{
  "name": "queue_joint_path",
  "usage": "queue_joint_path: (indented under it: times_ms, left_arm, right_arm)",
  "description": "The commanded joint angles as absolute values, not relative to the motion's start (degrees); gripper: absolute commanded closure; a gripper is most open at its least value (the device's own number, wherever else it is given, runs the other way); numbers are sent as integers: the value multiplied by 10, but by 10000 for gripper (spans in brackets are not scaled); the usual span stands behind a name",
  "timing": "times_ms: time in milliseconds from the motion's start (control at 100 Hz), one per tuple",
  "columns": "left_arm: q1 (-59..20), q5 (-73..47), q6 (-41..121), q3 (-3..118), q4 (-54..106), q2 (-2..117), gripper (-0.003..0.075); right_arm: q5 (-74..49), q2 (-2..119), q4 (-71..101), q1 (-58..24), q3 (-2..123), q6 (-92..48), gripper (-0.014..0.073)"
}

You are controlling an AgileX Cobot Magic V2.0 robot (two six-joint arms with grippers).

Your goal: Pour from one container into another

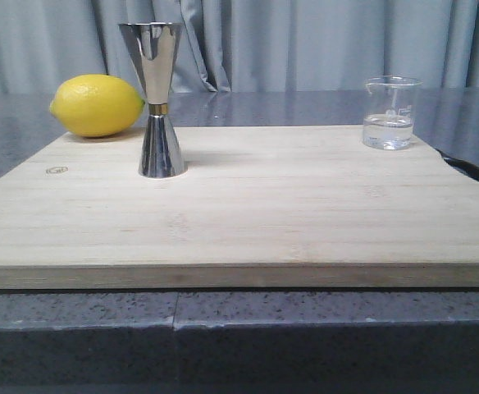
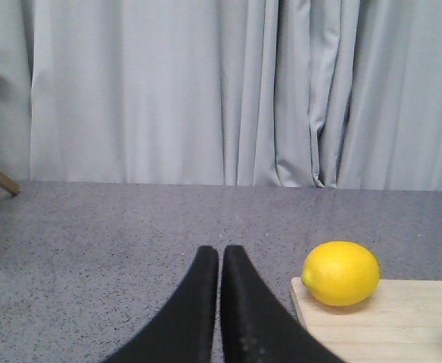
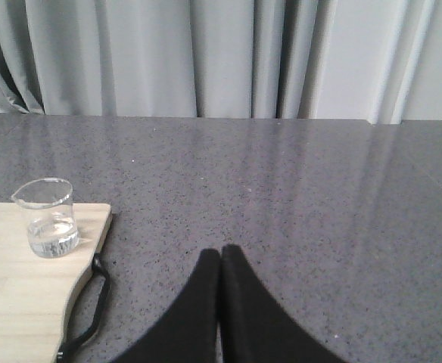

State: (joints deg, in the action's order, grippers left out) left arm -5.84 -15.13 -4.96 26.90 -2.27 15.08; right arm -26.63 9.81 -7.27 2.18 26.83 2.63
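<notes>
A small clear glass beaker (image 1: 389,113) with a little clear liquid stands upright at the far right corner of the wooden board (image 1: 248,205). The tall steel jigger (image 1: 157,100) with a gold band at its waist stands upright on the board's far left. The right wrist view also shows the beaker (image 3: 48,218), on the board's corner. My right gripper (image 3: 221,252) is shut and empty over grey counter, well to the beaker's right. My left gripper (image 2: 220,252) is shut and empty over the counter, left of the board. Neither gripper appears in the front view.
A yellow lemon (image 1: 98,105) lies at the board's far left corner, just behind the jigger; the left wrist view shows the lemon (image 2: 340,273) too. A black handle loop (image 3: 85,310) hangs off the board's right edge. Grey curtains (image 1: 305,41) close the back.
</notes>
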Motion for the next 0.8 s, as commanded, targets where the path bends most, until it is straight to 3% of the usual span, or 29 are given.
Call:
queue_joint_path:
  times_ms: [0, 710, 790]
  left_arm:
    - [-58, -107, -53, 300, -25, 186, 739]
    - [-58, -76, -53, 299, -24, 208, 739]
    - [-58, -78, -53, 299, -24, 208, 733]
  right_arm:
    - [-227, 127, -81, 24, 303, 16, 665]
    - [-215, 128, -76, 24, 303, 16, 664]
    - [-216, 128, -76, 24, 303, 20, 622]
